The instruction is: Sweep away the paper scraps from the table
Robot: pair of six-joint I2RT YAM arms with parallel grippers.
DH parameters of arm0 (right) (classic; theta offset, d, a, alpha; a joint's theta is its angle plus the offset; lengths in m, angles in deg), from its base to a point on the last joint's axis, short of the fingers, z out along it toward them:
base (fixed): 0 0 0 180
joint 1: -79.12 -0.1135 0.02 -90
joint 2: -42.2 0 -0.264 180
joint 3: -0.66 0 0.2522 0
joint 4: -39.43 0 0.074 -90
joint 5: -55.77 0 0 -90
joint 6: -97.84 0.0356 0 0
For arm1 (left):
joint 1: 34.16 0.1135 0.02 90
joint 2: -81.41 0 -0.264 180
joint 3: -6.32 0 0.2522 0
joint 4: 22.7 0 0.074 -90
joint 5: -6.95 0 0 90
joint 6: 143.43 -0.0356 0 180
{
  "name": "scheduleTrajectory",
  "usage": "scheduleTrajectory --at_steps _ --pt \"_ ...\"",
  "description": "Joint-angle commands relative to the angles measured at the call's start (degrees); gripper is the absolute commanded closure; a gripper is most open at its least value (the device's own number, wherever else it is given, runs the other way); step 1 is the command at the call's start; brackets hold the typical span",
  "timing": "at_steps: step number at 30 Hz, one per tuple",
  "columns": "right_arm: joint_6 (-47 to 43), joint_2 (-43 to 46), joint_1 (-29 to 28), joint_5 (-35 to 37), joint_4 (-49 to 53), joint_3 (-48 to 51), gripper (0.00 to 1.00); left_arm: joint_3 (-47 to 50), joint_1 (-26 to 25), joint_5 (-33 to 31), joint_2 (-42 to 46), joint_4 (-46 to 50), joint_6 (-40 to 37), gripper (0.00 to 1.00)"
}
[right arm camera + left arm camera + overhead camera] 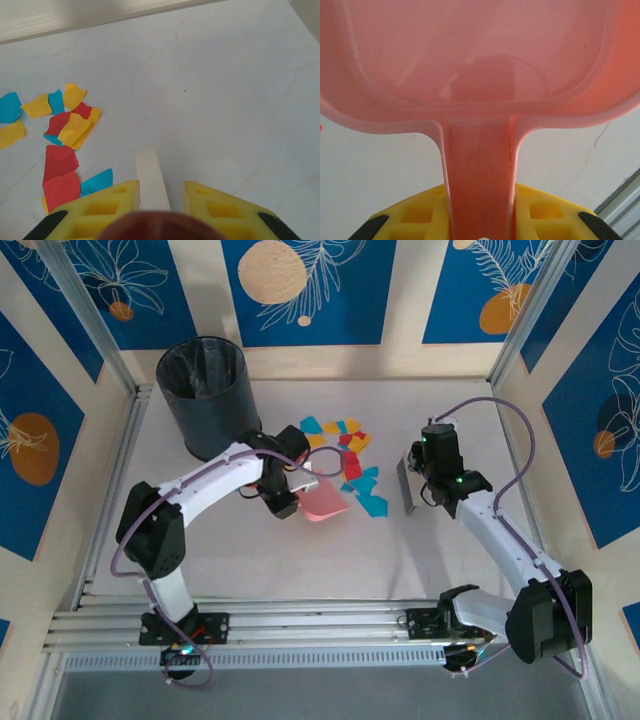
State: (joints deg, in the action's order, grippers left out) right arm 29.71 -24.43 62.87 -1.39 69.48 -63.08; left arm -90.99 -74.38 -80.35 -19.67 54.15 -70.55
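Paper scraps (350,455) in red, yellow and blue lie in a loose cluster on the white table (300,560), right of centre. A pink dustpan (322,502) is held above the table at the cluster's near left edge. My left gripper (290,494) is shut on its handle, which runs between the yellow fingers (415,215) of the left gripper (480,212). The pan (480,60) spreads out ahead of them. Right of the scraps, my right gripper (425,477) is shut on a white sweeping blade (405,485). In its wrist view the blade (150,175) juts out of the right gripper (161,192), with scraps (65,125) to its left.
A black waste bin (205,395) with a liner stands at the back left, just behind the left arm. Aluminium rails (300,625) edge the near side, and blue floral wall panels enclose the table. Bare tabletop (225,75) lies ahead of the right gripper.
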Motion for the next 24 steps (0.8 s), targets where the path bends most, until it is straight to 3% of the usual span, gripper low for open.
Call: scheduleTrajectory --at_steps 1,24 --pt "-0.8 -1.2 -0.8 0.4 -2.2 0.1 1.0 0.6 -1.2 0.0 -0.8 0.8 -1.9 1.0" --pt "1.3 -9.6 -4.9 -7.1 -6.4 -1.7 1.0 -2.9 -3.0 -1.8 -10.5 -0.4 -2.2 1.0"
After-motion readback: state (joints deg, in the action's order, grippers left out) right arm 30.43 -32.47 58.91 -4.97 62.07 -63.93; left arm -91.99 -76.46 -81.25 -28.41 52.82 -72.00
